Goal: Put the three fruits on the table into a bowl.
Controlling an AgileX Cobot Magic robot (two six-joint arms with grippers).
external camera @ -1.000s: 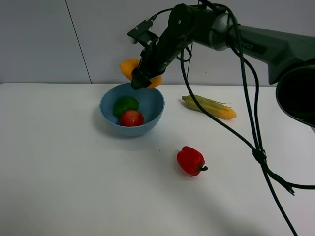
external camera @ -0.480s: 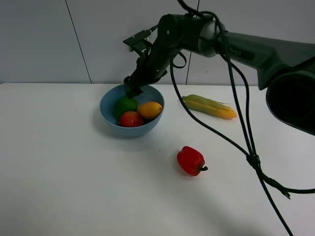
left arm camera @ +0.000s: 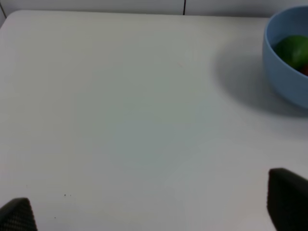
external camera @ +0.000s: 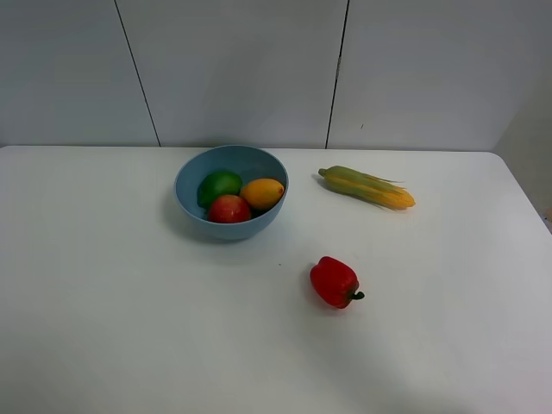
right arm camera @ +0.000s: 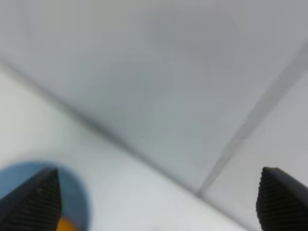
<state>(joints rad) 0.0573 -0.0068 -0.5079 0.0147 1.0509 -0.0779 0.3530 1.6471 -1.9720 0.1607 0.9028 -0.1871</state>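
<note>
The light-blue bowl (external camera: pixel 231 191) stands toward the far side of the white table (external camera: pixel 129 310), left of the middle. All 3 fruits lie inside it: the green lime-like fruit (external camera: pixel 219 185) at the far left, the orange-yellow mango (external camera: pixel 262 193) to the right, and the mottled red apple-like fruit (external camera: pixel 229 209) at the near side, touching both of the others.

A corn cob (external camera: pixel 366 186) in its green husk lies to the right of the bowl, apart from it. A red bell pepper (external camera: pixel 335 282) sits nearer the front, well apart from both.

Neither arm shows in the high view. The left gripper (left arm camera: pixel 154 209) hangs over bare table with its fingertips (left arm camera: pixel 287 199) spread wide, empty; the bowl edge and the lime show off to one side. The right gripper (right arm camera: pixel 156 199) faces the grey wall (right arm camera: pixel 159 77), its fingertips (right arm camera: pixel 33 199) also wide apart and holding nothing, with a slice of the bowl and mango in view.
</note>
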